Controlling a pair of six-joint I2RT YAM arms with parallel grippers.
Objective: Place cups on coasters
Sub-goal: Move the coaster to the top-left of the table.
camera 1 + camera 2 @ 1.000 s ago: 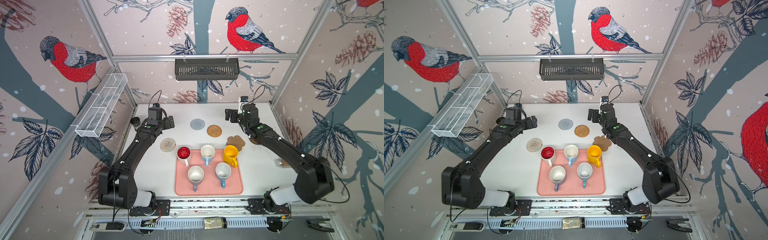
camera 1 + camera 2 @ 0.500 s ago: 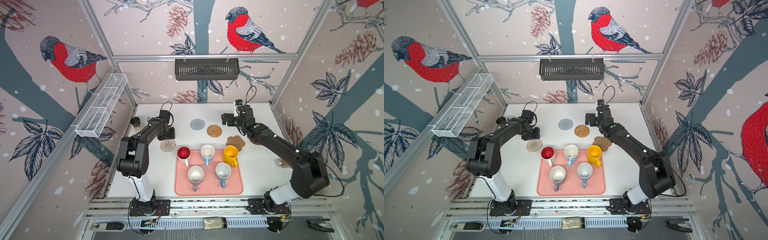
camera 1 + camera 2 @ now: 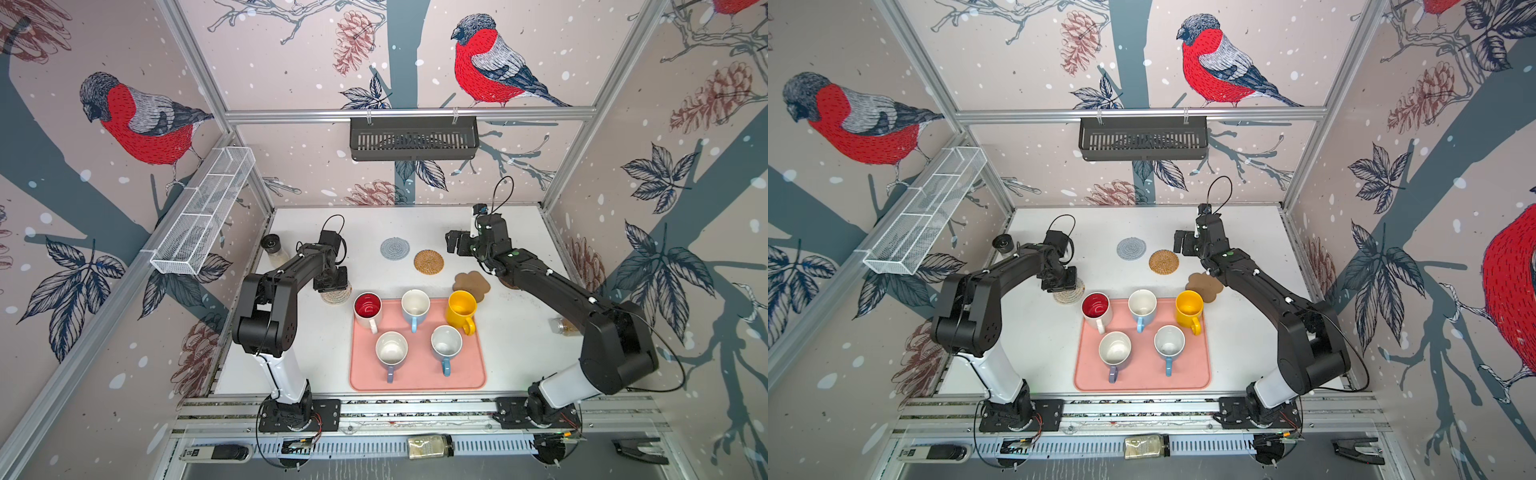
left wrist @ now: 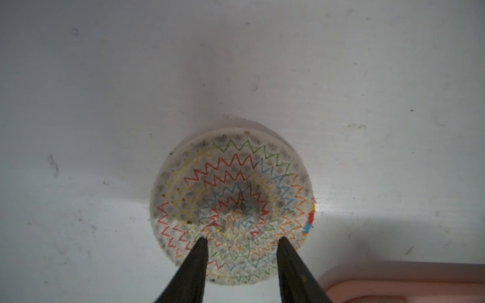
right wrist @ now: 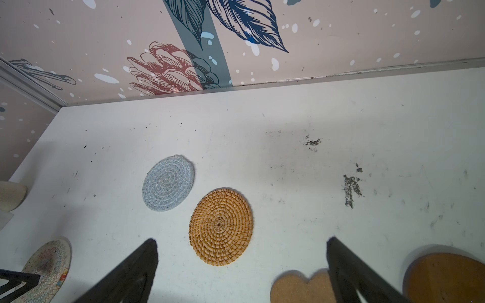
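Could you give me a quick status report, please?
Left end effector part open, tips at the beige coaster. Right end effector open, hovering near the rattan coaster. Five mugs on the pink tray, none on coasters. Nothing seen blocking.

Left gripper (image 4: 242, 238) jaws apart over beige zigzag-stitched coaster (image 4: 231, 178); pink tray (image 4: 393, 286) corner just beside

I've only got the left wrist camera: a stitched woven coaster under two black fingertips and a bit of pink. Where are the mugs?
Observer: All five mugs stand on the pink tray; no coaster holds one.
Operator: Which is nearest my coaster?
Observer: The white mug with the red inside, at the tray corner beside that woven coaster.
Operator: And the right gripper?
Observer: The right gripper is open and empty, by the rattan coaster.
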